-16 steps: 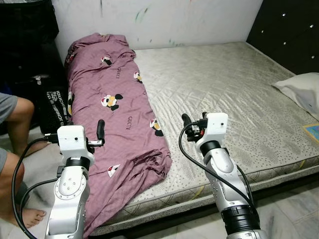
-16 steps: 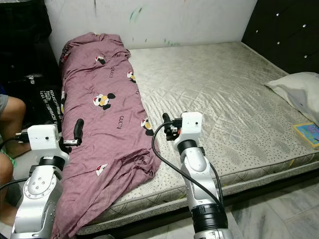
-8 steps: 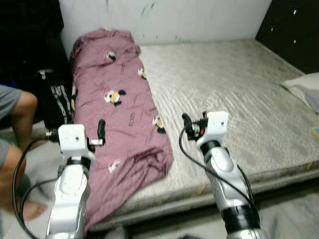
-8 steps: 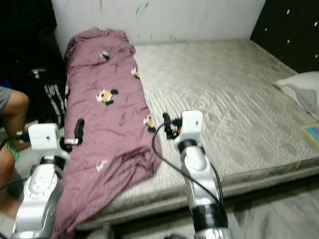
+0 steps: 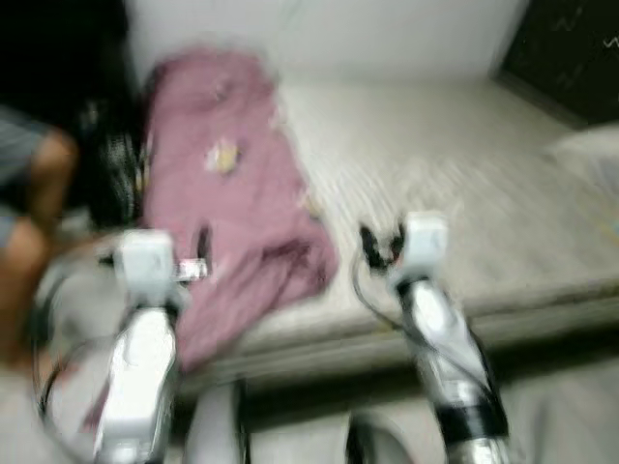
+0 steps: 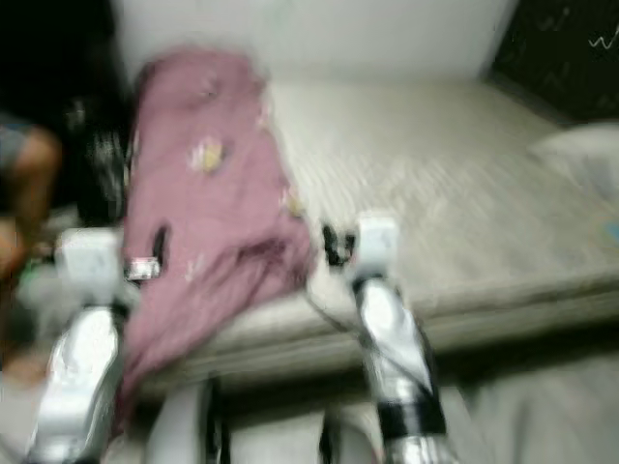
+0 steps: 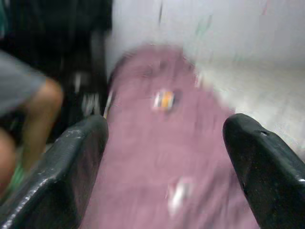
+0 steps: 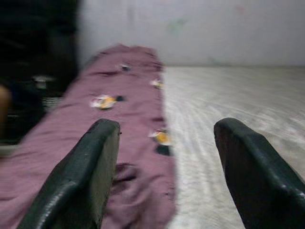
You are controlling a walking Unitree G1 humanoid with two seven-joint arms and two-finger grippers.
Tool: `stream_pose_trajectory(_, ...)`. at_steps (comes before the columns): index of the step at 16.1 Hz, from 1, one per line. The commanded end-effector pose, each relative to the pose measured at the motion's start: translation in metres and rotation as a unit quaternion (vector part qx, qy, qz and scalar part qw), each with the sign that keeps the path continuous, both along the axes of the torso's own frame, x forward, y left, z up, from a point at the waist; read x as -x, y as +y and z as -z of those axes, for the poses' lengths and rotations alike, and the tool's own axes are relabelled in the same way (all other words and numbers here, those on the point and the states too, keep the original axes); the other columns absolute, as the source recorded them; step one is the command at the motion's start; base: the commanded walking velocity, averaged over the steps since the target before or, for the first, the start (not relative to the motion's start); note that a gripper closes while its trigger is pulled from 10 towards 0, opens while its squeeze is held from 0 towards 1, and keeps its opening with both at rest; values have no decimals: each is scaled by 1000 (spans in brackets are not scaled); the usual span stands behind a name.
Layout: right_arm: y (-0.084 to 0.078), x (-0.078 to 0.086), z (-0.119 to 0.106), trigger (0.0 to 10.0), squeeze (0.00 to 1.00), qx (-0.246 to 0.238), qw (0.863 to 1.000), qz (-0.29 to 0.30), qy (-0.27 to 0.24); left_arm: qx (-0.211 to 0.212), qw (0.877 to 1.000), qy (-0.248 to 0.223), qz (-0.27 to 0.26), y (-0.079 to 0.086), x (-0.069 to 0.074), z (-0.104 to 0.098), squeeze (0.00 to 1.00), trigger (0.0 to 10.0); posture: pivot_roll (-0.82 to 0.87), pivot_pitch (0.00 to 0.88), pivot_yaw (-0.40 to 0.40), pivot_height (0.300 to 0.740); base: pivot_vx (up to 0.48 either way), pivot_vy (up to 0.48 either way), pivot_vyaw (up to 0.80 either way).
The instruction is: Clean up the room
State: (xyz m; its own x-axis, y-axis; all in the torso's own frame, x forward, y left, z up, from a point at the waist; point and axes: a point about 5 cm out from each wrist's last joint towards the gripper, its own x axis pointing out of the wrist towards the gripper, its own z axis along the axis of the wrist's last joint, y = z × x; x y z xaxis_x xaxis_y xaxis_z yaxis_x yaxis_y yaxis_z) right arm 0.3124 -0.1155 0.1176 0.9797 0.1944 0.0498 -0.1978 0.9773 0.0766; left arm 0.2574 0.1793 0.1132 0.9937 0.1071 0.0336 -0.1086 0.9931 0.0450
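Between my left gripper's [image 7: 164, 157] two black fingers [image 7: 62, 171], spread wide and holding nothing, I see the purple blanket [image 5: 232, 193]. My right gripper [image 8: 164, 167] is open and empty too, just beside the blanket's near end. The blanket lies long on the mattress [image 5: 455, 164], its end hanging off the edge, so I think it needs tidying. A person's knee [image 5: 44, 164] is near the blanket's left side. Everything looks blurry.

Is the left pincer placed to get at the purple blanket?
Probably yes: the left pincer is open, over the blanket's near edge, with nothing between; blur hides the gap.
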Motion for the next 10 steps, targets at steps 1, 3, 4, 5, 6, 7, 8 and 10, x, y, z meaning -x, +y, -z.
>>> stream_pose_trajectory(1,1,0,2,10000,0,0,1000,-2,6,-6,1000,-9,0,0,-3,-6,0,10000,4,0,-32,615,0,0,0)
stream_pose_trajectory(3,1,-1,2,10000,0,2,1000,-4,7,10,1000,5,-11,3,-1,-1,0,10000,6,0,-42,615,0,0,0)
stream_pose_trajectory(4,1,-1,1,10000,0,1,1000,-4,7,34,999,17,-25,10,1,3,0,10000,3,0,-41,615,0,0,0)
stream_pose_trajectory(5,1,-1,1,10000,0,0,1000,-3,7,47,998,22,-31,14,2,5,0,10000,4,0,-43,615,0,0,0)
stream_pose_trajectory(6,1,-1,1,10000,0,0,1000,-3,8,53,998,20,-32,15,2,4,0,10000,3,0,-43,615,0,0,0)
stream_pose_trajectory(7,1,-2,1,10000,0,0,1000,-4,8,50,998,18,-29,15,1,3,0,10000,2,0,-45,615,0,0,0)
stream_pose_trajectory(8,1,-3,0,10000,0,1,1000,-4,8,49,998,15,-26,15,-1,1,0,10000,1,0,-44,615,0,0,0)
stream_pose_trajectory(10,2,-3,0,10000,0,11,1000,-7,5,52,998,11,-22,13,-2,-1,0,10000,-1,0,-45,615,0,0,0)
